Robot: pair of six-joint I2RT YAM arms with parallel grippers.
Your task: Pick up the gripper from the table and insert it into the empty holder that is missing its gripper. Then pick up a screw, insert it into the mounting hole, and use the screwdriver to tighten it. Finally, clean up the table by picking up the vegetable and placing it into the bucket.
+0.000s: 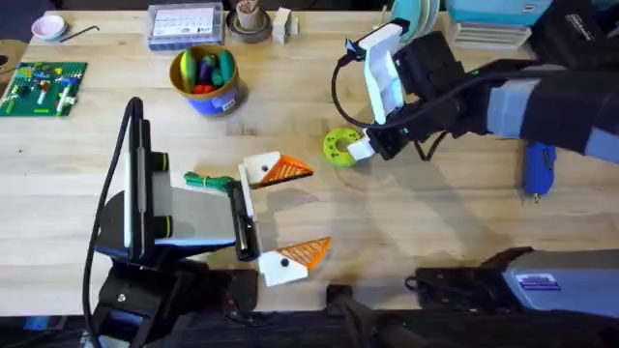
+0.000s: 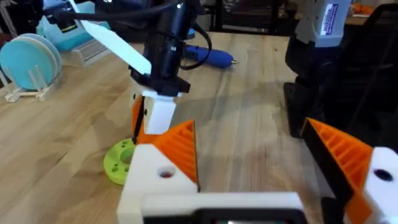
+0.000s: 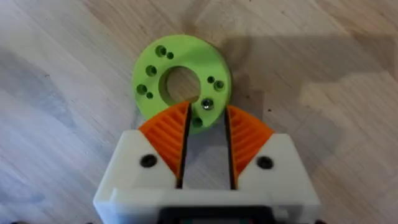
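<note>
The right gripper (image 3: 206, 127), its orange pads a narrow gap apart and holding nothing, hangs over a screw (image 3: 206, 104) at five o'clock on the green disc (image 3: 181, 84). The left gripper (image 1: 290, 213) is wide open, both wedges seated. I judge that insertion, tightening with the screwdriver (image 1: 538, 170) and moving the vegetable (image 1: 209, 180) into the bucket (image 1: 205, 80) remain.
</note>
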